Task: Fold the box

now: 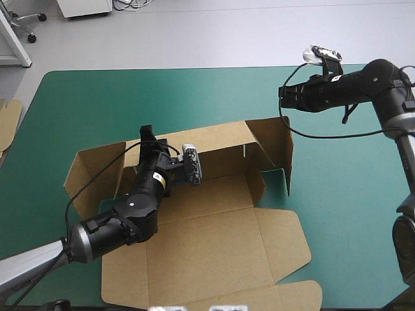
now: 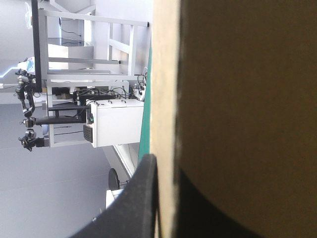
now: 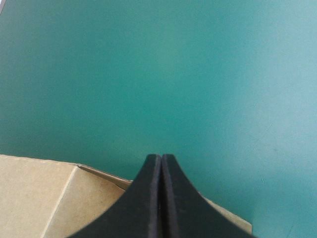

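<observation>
The brown box (image 1: 214, 240) lies mid-table with its back wall and side flaps raised and its lid flat toward the near edge. My left gripper (image 1: 148, 137) is at the top of the back wall's left part. In the left wrist view the board (image 2: 247, 99) stands edge-on between the two black fingers (image 2: 141, 198), so this gripper (image 2: 166, 166) is shut on the box. My right gripper (image 1: 284, 96) hovers just beyond the box's raised right rear flap. It is shut (image 3: 161, 157) on nothing, with a corner of the box (image 3: 39, 193) just under it.
Another piece of brown board (image 1: 6, 123) shows at the table's left edge. Bare teal-green cover (image 1: 97, 103) stretches behind and to both sides of the box. The far table edge lies close behind the right arm.
</observation>
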Tool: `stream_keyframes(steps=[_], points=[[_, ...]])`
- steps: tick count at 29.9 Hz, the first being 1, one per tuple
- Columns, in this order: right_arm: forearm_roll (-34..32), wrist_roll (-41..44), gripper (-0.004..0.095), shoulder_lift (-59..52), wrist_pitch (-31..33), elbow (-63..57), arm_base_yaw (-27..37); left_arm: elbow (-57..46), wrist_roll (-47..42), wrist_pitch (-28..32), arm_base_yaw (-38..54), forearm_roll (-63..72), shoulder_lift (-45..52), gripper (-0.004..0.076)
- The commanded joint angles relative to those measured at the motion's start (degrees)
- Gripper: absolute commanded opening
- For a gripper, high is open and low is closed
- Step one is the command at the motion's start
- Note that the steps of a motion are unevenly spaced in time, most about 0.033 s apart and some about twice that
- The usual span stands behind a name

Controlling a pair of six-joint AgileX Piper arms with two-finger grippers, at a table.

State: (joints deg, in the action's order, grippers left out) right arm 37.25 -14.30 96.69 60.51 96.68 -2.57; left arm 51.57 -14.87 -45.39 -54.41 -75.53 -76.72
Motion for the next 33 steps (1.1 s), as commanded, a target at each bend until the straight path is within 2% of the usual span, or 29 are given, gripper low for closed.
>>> stream_keyframes(steps=[1, 13, 22, 33], points=[[1.71, -0.4, -0.0032, -1.37, -2.13, 1.97, 0.46, 1.06, -0.76, 0.12, -0.43, -0.02, 1.03, -0.0015], [1.84, -1.75, -0.0032, 1.69, -1.65, 1.97, 0.46, 1.06, -0.76, 0.36, -0.43, -0.02, 1.03, -0.0015], [1.28, -2.15, -0.0032, 2.07, 5.01, 1.97, 0.46, 1.06, -0.76, 0.36, -0.43, -0.02, 1.03, -0.0015], [1.49, -2.54, -0.0032, 1.78, 9.64, 1.97, 0.46, 1.06, -0.76, 0.36, -0.43, -0.02, 1.03, -0.0015]])
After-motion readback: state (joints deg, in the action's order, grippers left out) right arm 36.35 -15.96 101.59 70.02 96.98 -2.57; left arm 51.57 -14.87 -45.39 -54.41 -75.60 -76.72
